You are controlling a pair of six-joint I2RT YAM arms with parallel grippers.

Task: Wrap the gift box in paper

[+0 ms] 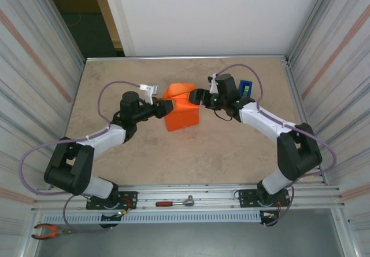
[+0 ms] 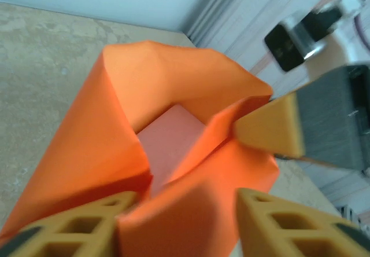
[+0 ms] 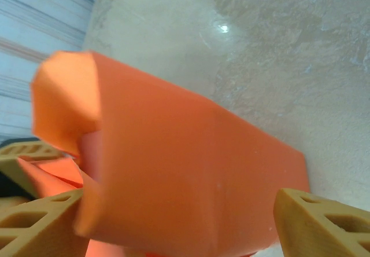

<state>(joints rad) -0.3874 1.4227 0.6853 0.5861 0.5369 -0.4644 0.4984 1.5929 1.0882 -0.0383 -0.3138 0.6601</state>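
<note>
The gift box (image 1: 182,113) stands mid-table, skinned in the bright orange paper (image 1: 180,89). In the left wrist view the paper (image 2: 115,124) forms an open-ended sleeve, and the box's pale pink face (image 2: 170,144) shows inside it. My left gripper (image 1: 163,107) (image 2: 186,198) is at the box's left end, open, with a loose orange flap lying between its fingers. My right gripper (image 1: 198,96) (image 3: 180,198) is open at the right end, straddling the wrapped block (image 3: 191,176). One of its fingertips (image 2: 272,131) presses the paper's folded edge.
A blue tape dispenser (image 1: 245,87) sits just behind the right arm's wrist. A red-handled ratchet (image 1: 173,202) lies on the front rail and pliers (image 1: 46,231) at the bottom left. Corrugated walls close in both sides of the tan tabletop (image 1: 231,147).
</note>
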